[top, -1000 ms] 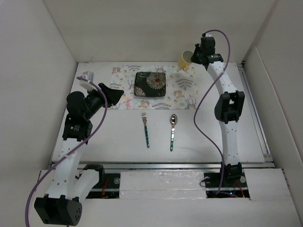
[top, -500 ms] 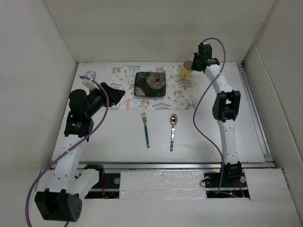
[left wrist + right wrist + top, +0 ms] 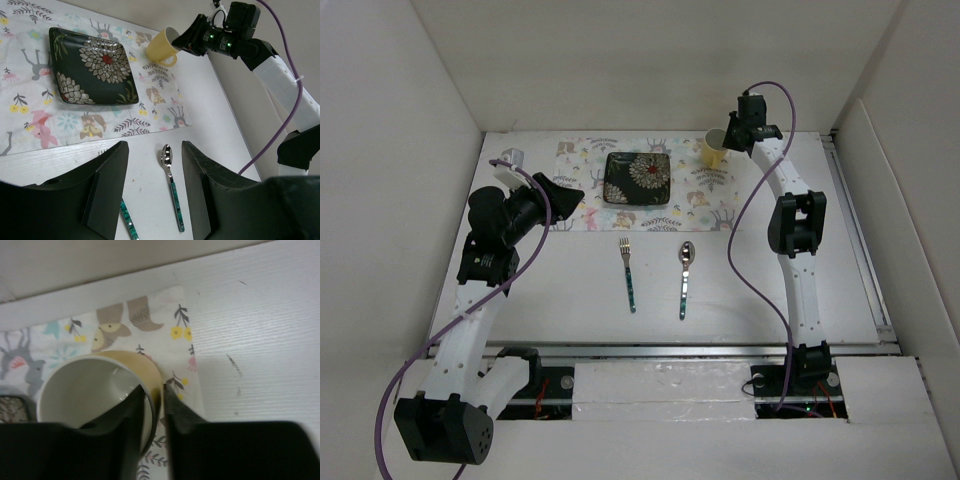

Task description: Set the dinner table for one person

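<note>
A yellow mug (image 3: 714,148) sits at the far right corner of the patterned placemat (image 3: 700,185) on the white dinner table (image 3: 570,290). My right gripper (image 3: 732,130) is opening at the mug's rim (image 3: 150,395), one finger inside and one outside; the mug also shows in the left wrist view (image 3: 161,46). A dark floral square plate (image 3: 637,178) lies on the placemat. A fork (image 3: 629,272) and a spoon (image 3: 685,275) with teal handles lie on the table in front of it. My left gripper (image 3: 570,195) is open and empty above the placemat's left end.
White walls enclose the table on the left, back and right. A metal rail (image 3: 650,350) runs along the near edge by the arm bases. The right arm's purple cable (image 3: 745,215) loops over the table's right part.
My right gripper has lowered the mug from a tilted, raised pose to the placemat's far right corner. The left arm has shifted slightly.
</note>
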Controlling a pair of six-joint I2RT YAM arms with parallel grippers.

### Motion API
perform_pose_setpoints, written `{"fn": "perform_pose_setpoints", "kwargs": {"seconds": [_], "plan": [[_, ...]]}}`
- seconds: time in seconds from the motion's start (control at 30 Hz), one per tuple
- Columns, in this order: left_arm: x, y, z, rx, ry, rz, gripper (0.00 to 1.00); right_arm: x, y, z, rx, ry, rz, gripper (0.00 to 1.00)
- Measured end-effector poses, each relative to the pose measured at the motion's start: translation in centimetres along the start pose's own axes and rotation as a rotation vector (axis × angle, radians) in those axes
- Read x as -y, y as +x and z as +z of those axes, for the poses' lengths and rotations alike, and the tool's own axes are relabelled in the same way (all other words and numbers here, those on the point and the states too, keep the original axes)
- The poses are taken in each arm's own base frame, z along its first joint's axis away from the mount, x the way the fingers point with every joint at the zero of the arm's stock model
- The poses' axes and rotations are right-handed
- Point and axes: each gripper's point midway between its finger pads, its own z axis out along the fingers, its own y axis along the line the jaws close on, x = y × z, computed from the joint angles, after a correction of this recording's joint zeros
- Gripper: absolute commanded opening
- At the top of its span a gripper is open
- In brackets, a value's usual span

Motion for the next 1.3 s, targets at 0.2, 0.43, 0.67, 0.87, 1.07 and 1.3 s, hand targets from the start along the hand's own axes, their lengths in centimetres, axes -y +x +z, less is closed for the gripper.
{"fn": "perform_pose_setpoints", "kwargs": {"seconds": [0.2,0.43,0.67,0.87,1.07,1.3], "plan": [[-0.3,0.0,0.2,0.0,-0.012,-0.003,0.44,-0.9,-1.5,-0.4,0.052,-0.035,0.02,0.46],[-1.4,0.7,0.9,-0.025,-0.04,-0.018,0.34,-1.9,-3.7,-4.2,0.088,-0.088,0.031,0.53],[-4.0,2.8,2.4,-0.108,-0.114,-0.037,0.0,-3.0,-6.4,-16.4,0.223,-0.214,0.059,0.0],[-4.4,3.7,3.6,-0.149,-0.193,0.006,0.03,-4.1,-2.5,-29.6,0.41,-0.425,0.133,0.04],[-1.1,7.7,5.4,-0.236,-0.254,0.141,0.23,-6.2,7.9,-31.2,0.286,-0.519,0.098,0.42],[-5.1,14.7,2.4,-0.304,-0.392,0.101,0.37,-2.8,12.6,-33.8,0.268,-0.48,0.08,0.47]]}}
